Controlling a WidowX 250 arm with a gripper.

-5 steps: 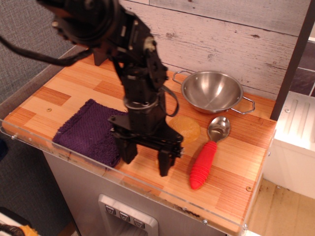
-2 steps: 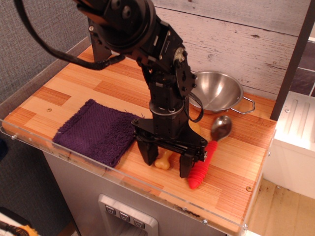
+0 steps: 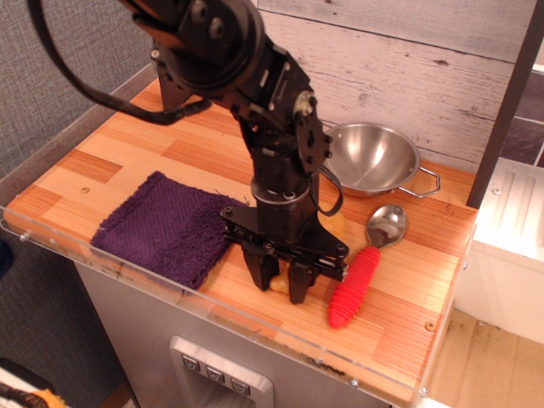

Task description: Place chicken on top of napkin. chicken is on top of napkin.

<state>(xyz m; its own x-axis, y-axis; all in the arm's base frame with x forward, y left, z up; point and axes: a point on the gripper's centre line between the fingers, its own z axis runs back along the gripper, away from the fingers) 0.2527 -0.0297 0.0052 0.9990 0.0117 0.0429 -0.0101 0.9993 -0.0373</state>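
Note:
The chicken (image 3: 277,280) lies on the wooden table, right of the napkin, mostly hidden behind my arm. Only its yellow-orange bone end shows between my fingers, plus a sliver of the bulb behind the wrist. My gripper (image 3: 279,286) points straight down over it with the fingers closed in against the bone end at table level. The napkin (image 3: 166,225), a dark purple knitted cloth, lies flat at the front left, just left of my gripper, with nothing on it.
A red-handled metal spoon (image 3: 357,274) lies right beside my gripper on the right. A steel bowl (image 3: 371,158) stands at the back right. A clear plastic rim (image 3: 127,274) runs along the table's front edge. A plank wall stands behind.
My gripper moved right from the napkin's edge to the chicken, came down over it, and its fingers narrowed from wide open to closed on the bone end. The spoon shifted slightly.

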